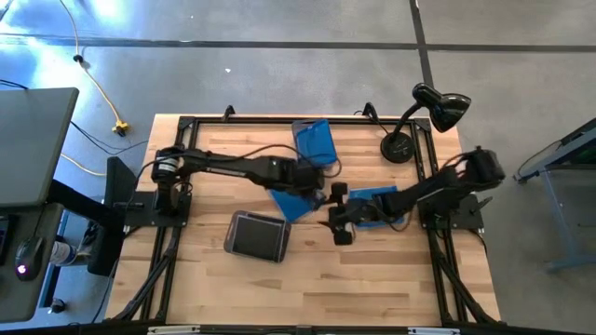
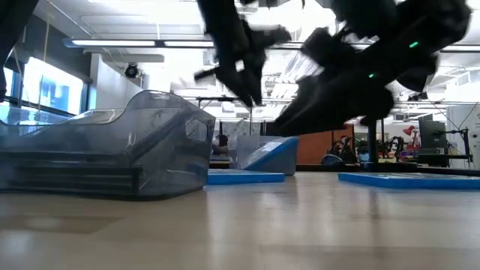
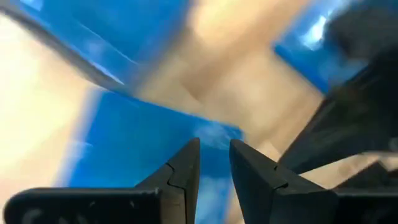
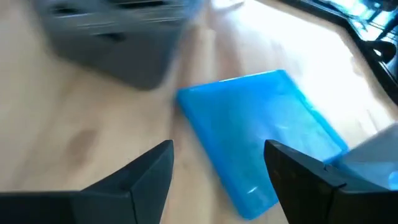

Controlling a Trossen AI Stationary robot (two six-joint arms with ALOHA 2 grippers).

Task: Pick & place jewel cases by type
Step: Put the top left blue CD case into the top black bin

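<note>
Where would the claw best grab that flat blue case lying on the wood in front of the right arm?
Probably by two opposite edges, coming from above. The blue jewel case lies flat on the table, thin and wide, so only its sides offer a hold. The right claw is open above it, fingers wide apart, roughly spanning the near corner; a slight turn to square with the edges would likely help.

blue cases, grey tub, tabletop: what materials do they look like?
Blue jewel case: likely glossy translucent plastic, with sheen on its face. Grey tub: smoky see-through plastic, probably; the room shows through its walls. Tabletop: light wood planks with visible grain and seams.
</note>
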